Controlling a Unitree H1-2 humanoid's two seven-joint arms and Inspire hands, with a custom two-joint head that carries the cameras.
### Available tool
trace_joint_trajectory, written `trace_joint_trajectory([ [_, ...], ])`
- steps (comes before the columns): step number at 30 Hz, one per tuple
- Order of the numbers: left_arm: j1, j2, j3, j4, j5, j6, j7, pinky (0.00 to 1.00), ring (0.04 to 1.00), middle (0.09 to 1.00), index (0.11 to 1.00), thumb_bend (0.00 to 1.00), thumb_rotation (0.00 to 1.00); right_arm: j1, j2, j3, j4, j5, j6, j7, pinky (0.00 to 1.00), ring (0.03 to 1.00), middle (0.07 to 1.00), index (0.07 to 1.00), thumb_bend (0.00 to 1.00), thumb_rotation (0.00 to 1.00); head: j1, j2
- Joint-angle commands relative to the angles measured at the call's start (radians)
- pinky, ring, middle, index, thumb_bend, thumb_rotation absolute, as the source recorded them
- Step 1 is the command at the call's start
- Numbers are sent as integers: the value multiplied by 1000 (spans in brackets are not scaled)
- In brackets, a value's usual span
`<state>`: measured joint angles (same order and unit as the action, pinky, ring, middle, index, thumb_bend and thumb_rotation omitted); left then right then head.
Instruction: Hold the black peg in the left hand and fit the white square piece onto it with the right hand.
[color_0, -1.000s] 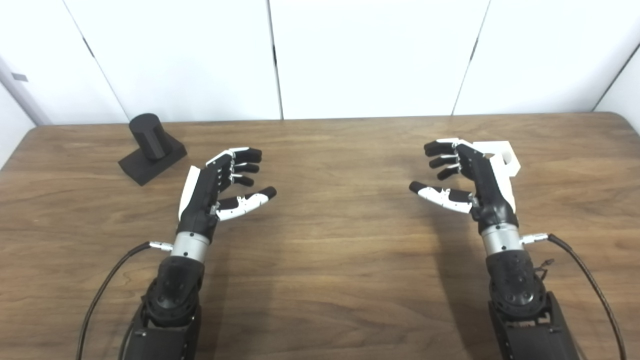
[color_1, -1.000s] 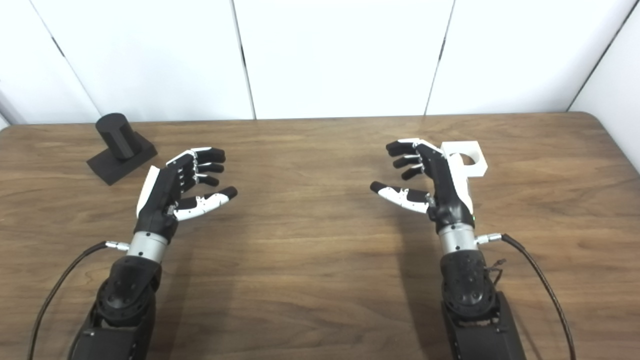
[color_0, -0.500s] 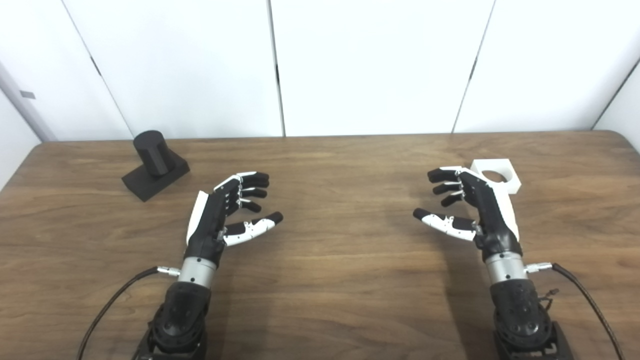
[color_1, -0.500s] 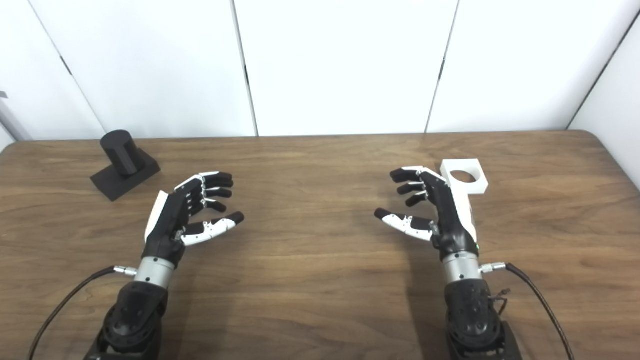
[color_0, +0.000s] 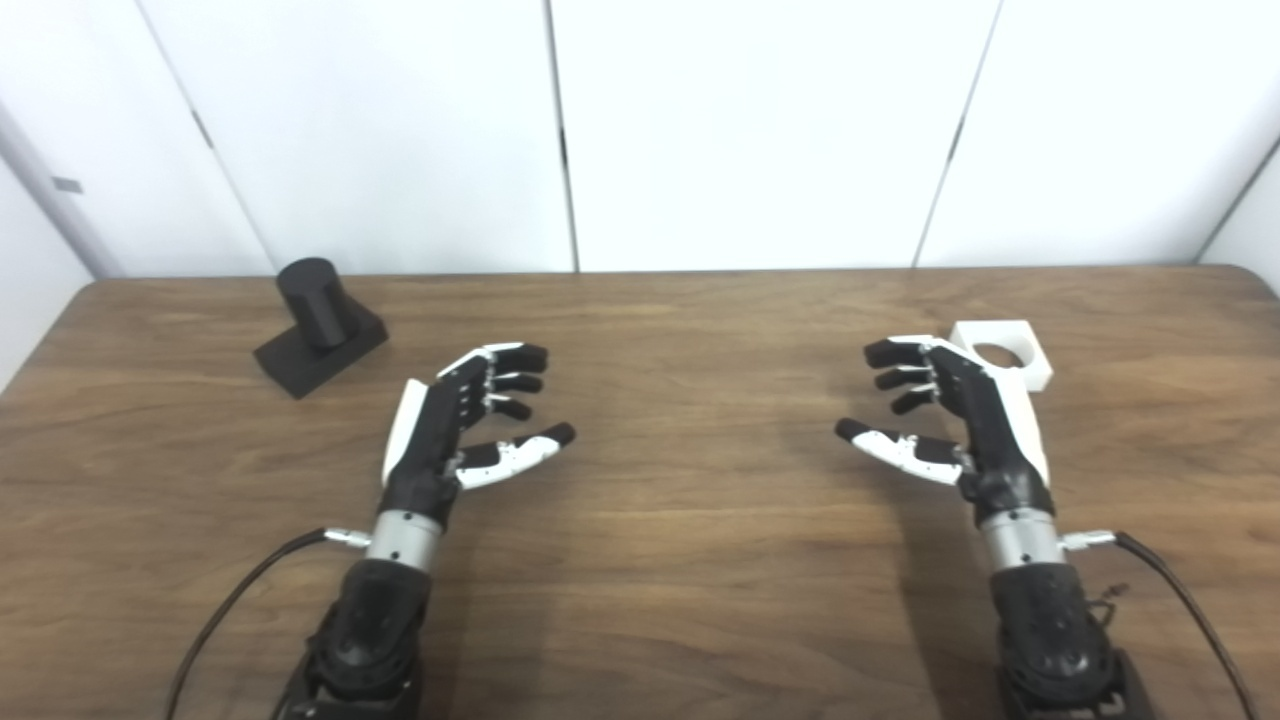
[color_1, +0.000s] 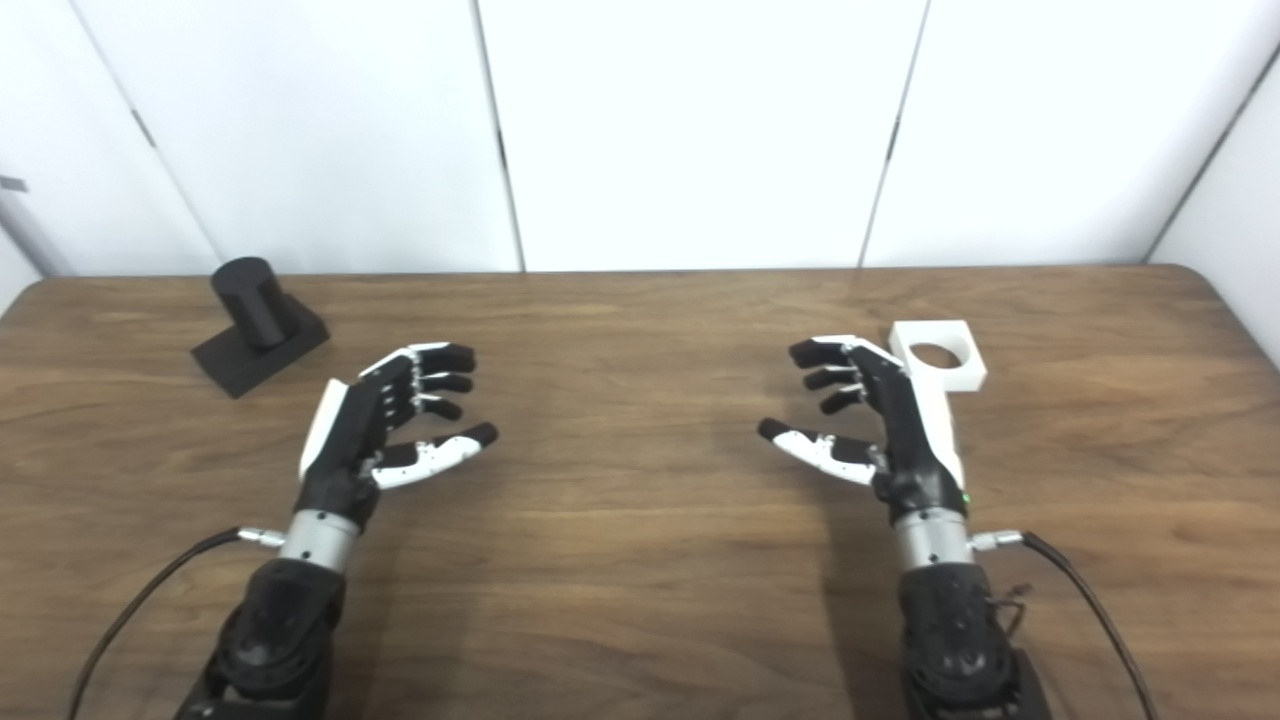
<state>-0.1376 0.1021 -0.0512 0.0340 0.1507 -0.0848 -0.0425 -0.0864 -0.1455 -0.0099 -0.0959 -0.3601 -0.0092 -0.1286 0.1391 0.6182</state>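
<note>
1. The peg (color_0: 318, 316) stands upright on its base at the tabletop's (color_0: 680, 560) far left.
2. The square piece (color_0: 1003, 352) lies far right, just behind the right hand (color_0: 960, 425).
3. The left hand (color_0: 455, 435) sits near the peg, apart from it.

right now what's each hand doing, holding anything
left hand: open, holding nothing, apart from the black peg
right hand: open, holding nothing, beside the white square piece

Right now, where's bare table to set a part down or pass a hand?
Widest free patch: the wood between the left hand and right hand, running to the table near edge and far edge. Also free: far right corner beyond the white square piece. Tight spots: right hand beside that piece; far left corner holds the black peg.
</note>
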Motion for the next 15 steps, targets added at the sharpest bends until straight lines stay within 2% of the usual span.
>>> trace_joint_trajectory([
  [1,-30,-13,-7,-18,8,-31,14,554,691,723,680,705,0,-29,-16,-15,-24,14,-34,-6,495,612,652,633,568,0,24,-2],
  [7,-34,-45,-23,-24,30,3,22,550,689,728,671,725,0,-24,-39,-27,-36,50,-46,13,496,614,661,633,546,0,97,-12],
  [15,-35,-57,-29,-20,30,22,17,553,688,726,666,714,0,-23,-47,-29,-38,65,-40,19,502,614,665,627,543,0,103,-14],
])
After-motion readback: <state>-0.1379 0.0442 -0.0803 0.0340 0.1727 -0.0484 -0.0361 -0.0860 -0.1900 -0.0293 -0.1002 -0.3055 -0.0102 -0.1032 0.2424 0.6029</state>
